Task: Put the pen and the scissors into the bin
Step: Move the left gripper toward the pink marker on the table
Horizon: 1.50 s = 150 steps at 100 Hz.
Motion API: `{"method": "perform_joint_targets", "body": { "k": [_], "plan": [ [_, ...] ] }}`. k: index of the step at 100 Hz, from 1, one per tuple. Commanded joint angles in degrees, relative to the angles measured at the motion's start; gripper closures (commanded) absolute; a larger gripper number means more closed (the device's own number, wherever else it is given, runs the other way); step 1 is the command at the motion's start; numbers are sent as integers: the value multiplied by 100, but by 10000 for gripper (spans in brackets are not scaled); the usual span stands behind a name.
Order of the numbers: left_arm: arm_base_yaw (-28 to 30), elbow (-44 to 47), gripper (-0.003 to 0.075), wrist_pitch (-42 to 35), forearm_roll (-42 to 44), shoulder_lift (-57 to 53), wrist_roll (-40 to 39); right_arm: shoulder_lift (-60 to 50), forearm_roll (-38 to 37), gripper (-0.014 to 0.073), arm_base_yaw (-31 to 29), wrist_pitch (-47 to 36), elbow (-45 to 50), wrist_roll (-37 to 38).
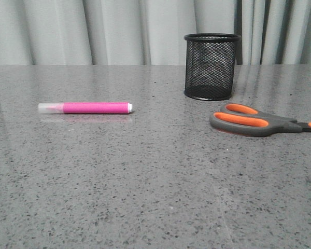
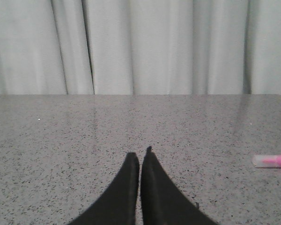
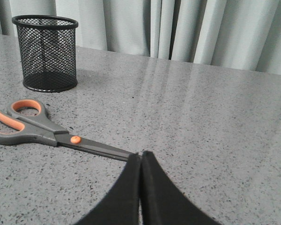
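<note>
Both jaws are seen pressed together and empty, while the pink marker pen (image 1: 85,107) toward the left edge, orange-lined grey scissors (image 1: 259,121) at the right edge and black wire-mesh bin (image 1: 211,66) toward the far edge are left lying apart on the grey speckled worktop (image 1: 145,181), presumably laid out for separate pickups.

The right gripper (image 3: 141,154) has its two black fingers pressed together, holding nothing, above the grey speckled table (image 3: 215,122). The scissors (image 3: 47,131) lie flat and closed, blade tips reaching under the fingertips. The black mesh bin (image 3: 46,51) stands upright beyond the handles, close by, before pale curtains (image 3: 187,28).
</note>
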Motion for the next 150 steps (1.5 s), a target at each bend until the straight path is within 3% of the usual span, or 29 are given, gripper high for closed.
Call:
{"method": "perform_joint_targets", "body": {
  "k": [1,95,114,126,150],
  "plan": [
    [9,250,739,-437,-45,-175,-45,-115,-40,670,-29,-436,81,-3],
    [9,250,739,-437,-45,-175,-45,-115,-40,670,-29,-436,81,-3],
    [9,250,739,-437,-349,-175,-45,-115,31,670,-29,-971,81,-3],
    [9,250,739,-421,-896,-175,-45,-115,390,670,-29,-1141,81,-3],
    [9,250,739,-433,-2754,-175,-45,-115,2282,670,-29,-1323,81,17]
  ]
}}
